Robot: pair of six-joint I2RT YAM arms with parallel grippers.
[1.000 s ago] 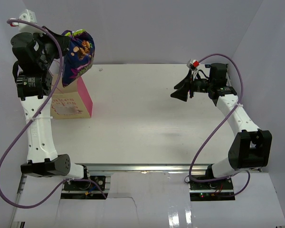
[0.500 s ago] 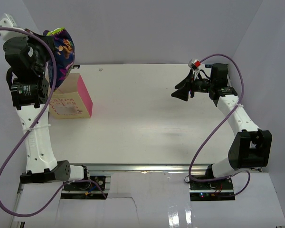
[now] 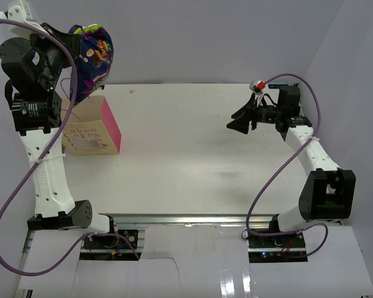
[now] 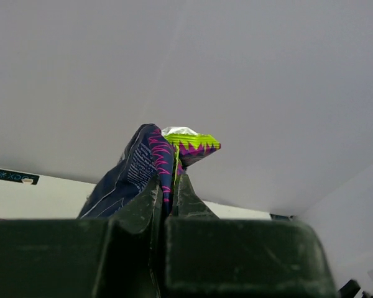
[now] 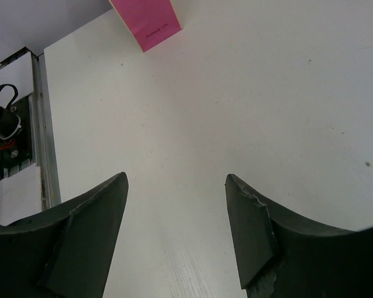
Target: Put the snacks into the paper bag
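left gripper point(image 3: 67, 48): clamped on the top edge of the dark blue snack bag point(image 3: 92, 61); in the left wrist view the fingers point(image 4: 148, 200) pinch the crinkled purple-and-lime seal with almost no gap

snack bag vs left gripper: hangs down from the jaws, raised high at the far left corner, off the table point(image 3: 205, 149)

snack bag vs paper bag: lower end sits over the top rear of the paper bag point(image 3: 90, 135); from the top view it overlaps the bag's rim, cannot tell whether it touches or has gone in

paper bag: stands upright at the far left of the table, pale printed front facing the camera, pink side panel facing the middle of the table

right gripper point(image 3: 240, 121): released, jaws spread wide, nothing between them; hovers above the bare table on the right side, well apart from the paper bag

right wrist view: the two dark fingers point(image 5: 87, 230) frame white tabletop; only a pink corner of the paper bag point(image 5: 146, 18) shows at the top edge, rest cut off

hidden: inside of the paper bag not visible from any view; left arm covers part of its left edge

hard to make out: print on the snack bag is blurry in the top view; left wrist view shows only the bag's upper part point(image 4: 143, 167) over the gripper body
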